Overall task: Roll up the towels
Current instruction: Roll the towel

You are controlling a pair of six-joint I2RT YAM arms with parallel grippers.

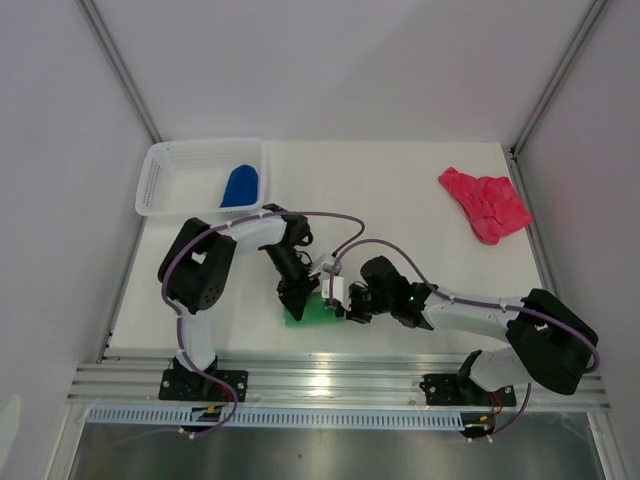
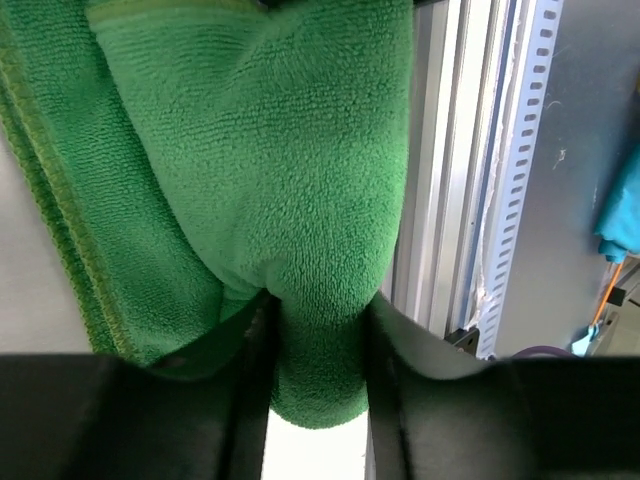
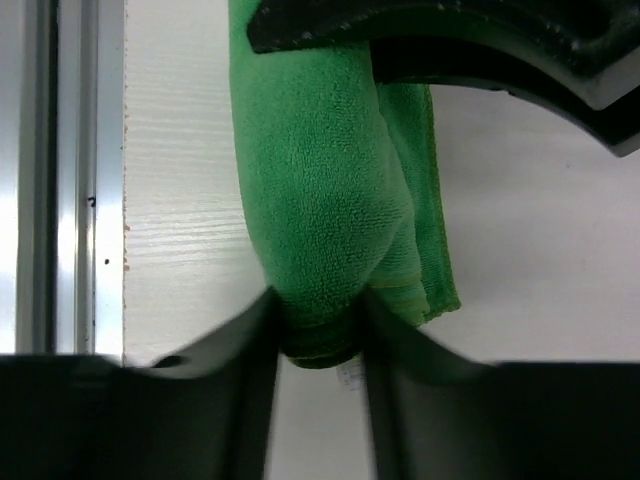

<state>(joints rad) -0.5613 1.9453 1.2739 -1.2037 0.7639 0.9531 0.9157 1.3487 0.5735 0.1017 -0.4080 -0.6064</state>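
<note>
The green towel (image 1: 318,312) lies partly rolled near the table's front edge, held at both ends. My left gripper (image 1: 297,300) is shut on its left end; in the left wrist view the green towel (image 2: 290,200) bulges out between my fingers (image 2: 250,360). My right gripper (image 1: 348,303) is shut on its right end; the right wrist view shows the green towel (image 3: 320,220) pinched between my fingers (image 3: 255,340). The blue towel (image 1: 241,185) sits rolled in the white basket (image 1: 165,180). The pink-red towel (image 1: 485,203) lies crumpled at the back right.
The aluminium rail (image 1: 340,385) runs along the table's front edge, just below the green towel. The left gripper's black body (image 3: 470,40) shows at the top of the right wrist view, close to my right fingers.
</note>
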